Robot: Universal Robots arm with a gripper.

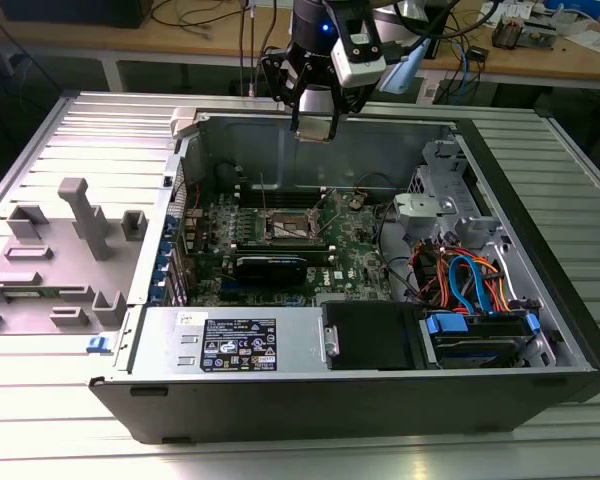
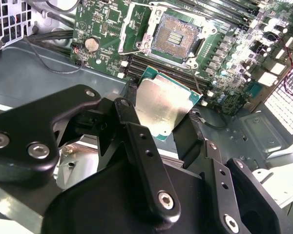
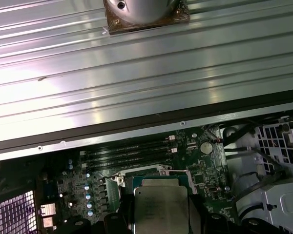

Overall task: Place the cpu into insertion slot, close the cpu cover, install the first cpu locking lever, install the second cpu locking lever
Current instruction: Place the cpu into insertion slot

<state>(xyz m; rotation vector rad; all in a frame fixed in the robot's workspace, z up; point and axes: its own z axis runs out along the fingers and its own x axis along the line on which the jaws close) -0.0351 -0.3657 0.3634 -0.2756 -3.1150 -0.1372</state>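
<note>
One open case [image 1: 540, 300] on the table [image 1: 40, 440], green board [image 1: 355, 245] on its floor, bare slot [image 2: 178, 36] near board's middle. High over the case's back wall: claw [image 2: 161, 122] narrowed, clamped on the cpu [image 2: 162, 100] by two opposite edges, slot below and in front, well apart.

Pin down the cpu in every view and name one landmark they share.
Exterior view: too small to make out; the claw hangs above the open case.
Second wrist view: cpu held in the claw, before the open insertion slot.
First wrist view: cpu in front of that slot.
Shared landmark: long black memory slots.
</note>
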